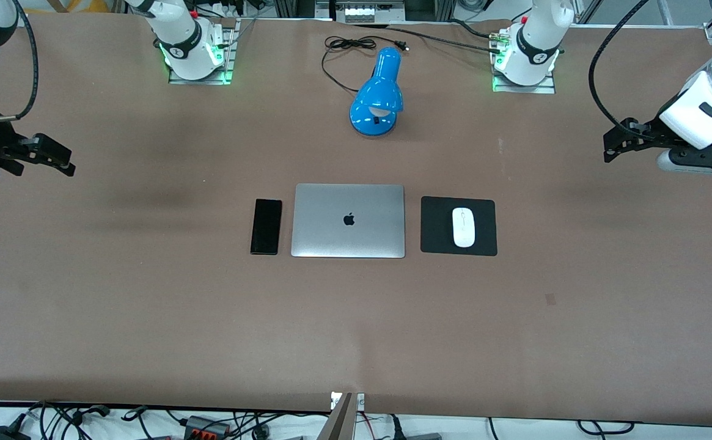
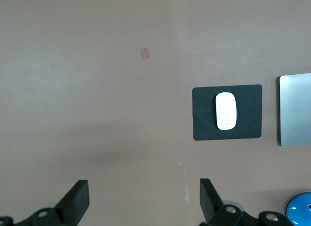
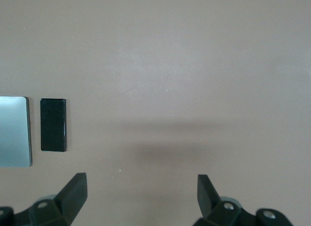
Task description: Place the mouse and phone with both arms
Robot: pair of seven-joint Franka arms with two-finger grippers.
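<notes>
The white mouse (image 1: 463, 227) (image 2: 226, 111) lies on a black mouse pad (image 1: 435, 239) (image 2: 204, 124), beside the laptop toward the left arm's end of the table. Flat beside the laptop's opposite edge, toward the right arm's end, lies the black phone (image 1: 266, 226) (image 3: 53, 124). My left gripper (image 1: 616, 146) (image 2: 144, 197) hangs open and empty over bare table near the left arm's end. My right gripper (image 1: 56, 159) (image 3: 141, 193) hangs open and empty over bare table near the right arm's end. Both arms wait, well away from the mouse and phone.
A closed silver laptop (image 1: 348, 220) sits at the table's middle between phone and pad. A blue desk lamp (image 1: 378, 95) with a black cord (image 1: 346, 46) stands farther from the front camera, between the two arm bases. Cables run along the table's near edge.
</notes>
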